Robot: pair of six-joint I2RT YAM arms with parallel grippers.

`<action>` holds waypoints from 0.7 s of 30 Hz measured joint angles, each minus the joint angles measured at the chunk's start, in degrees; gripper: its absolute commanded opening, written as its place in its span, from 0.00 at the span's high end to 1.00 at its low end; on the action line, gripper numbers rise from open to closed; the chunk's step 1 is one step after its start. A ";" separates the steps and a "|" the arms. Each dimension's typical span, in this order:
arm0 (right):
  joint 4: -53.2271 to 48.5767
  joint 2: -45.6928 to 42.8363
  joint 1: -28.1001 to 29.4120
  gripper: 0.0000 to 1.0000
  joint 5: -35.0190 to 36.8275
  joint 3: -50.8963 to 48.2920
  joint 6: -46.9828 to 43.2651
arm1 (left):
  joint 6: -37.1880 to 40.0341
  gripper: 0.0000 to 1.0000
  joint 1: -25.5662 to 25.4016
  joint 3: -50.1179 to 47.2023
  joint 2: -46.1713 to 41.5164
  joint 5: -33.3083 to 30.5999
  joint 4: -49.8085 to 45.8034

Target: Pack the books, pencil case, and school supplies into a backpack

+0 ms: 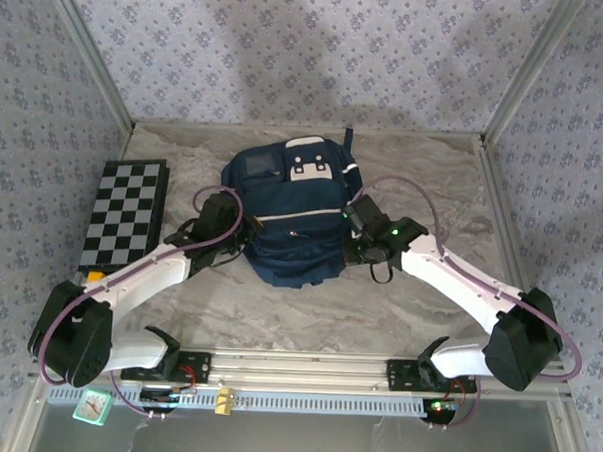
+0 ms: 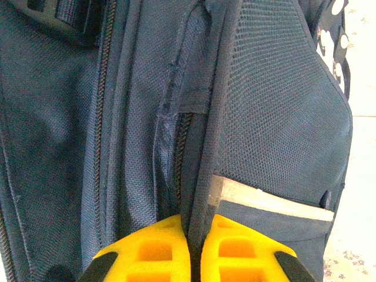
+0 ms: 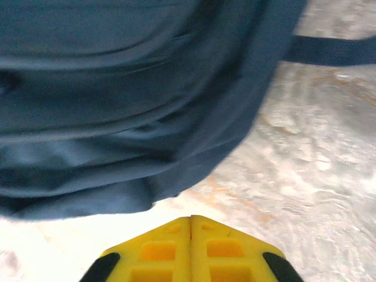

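**Figure.** A robot test booth in a laboratory, as I see it from my remote station. The marble-patterned table point(image 1: 308, 316) is boxed in on three sides by panels of flowered wallpaper point(image 1: 289, 45) set between bare aluminium posts point(image 1: 89, 52). The two arms I steer, left point(image 1: 149, 274) and right point(image 1: 459, 278), are bolted to a metal rail point(image 1: 305, 364) at the near edge, above a slotted cable duct point(image 1: 324, 402) (violet cables point(image 1: 409, 181) loop along each arm).

Backpack point(image 1: 287, 220) lies between left pincer point(image 2: 195, 235) and right pincer point(image 3: 191, 226); board point(image 1: 125, 213) farther left.
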 measured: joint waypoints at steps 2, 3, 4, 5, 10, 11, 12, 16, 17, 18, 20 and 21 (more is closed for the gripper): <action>0.15 1.16 3.02 0.76 -0.63 2.21 -1.05 | 0.33 1.00 0.00 0.20 0.00 0.13 -0.20; 0.44 1.95 4.09 0.71 -0.79 3.39 -1.40 | 0.44 1.00 0.00 0.31 0.00 0.15 -0.35; 0.98 3.06 5.22 0.67 -0.83 4.83 -1.81 | 0.50 1.00 0.00 0.46 0.00 0.13 -0.48; 1.70 4.31 6.12 0.65 -0.79 6.21 -2.29 | 0.63 1.00 0.00 0.59 0.00 0.15 -0.61; 5.40 10.08 8.15 0.57 -0.42 10.43 -4.72 | 0.81 1.00 0.00 1.01 0.00 0.15 -1.18; 6.16 11.30 8.20 0.55 -0.39 10.99 -5.05 | 0.81 1.00 0.00 1.05 0.02 0.15 -1.25; 6.86 12.35 8.20 0.53 -0.37 11.45 -5.42 | 0.81 1.00 0.00 1.16 0.04 0.17 -1.33; 9.46 15.45 8.26 0.47 0.11 12.22 -7.15 | 0.79 1.00 0.13 1.81 0.66 0.55 -1.70; 9.73 15.93 8.26 0.46 0.13 12.33 -7.48 | 0.79 1.00 0.17 1.86 0.79 0.57 -1.70; 9.88 16.41 8.41 0.46 0.24 12.55 -7.61 | 0.81 1.00 0.26 1.86 0.92 0.63 -1.73; 10.16 17.14 8.66 0.45 0.81 12.85 -7.72 | 0.81 1.00 0.31 2.03 1.33 0.79 -1.81; 10.40 17.31 8.85 0.44 1.25 12.85 -7.74 | 0.81 1.00 0.33 2.29 1.57 0.81 -2.08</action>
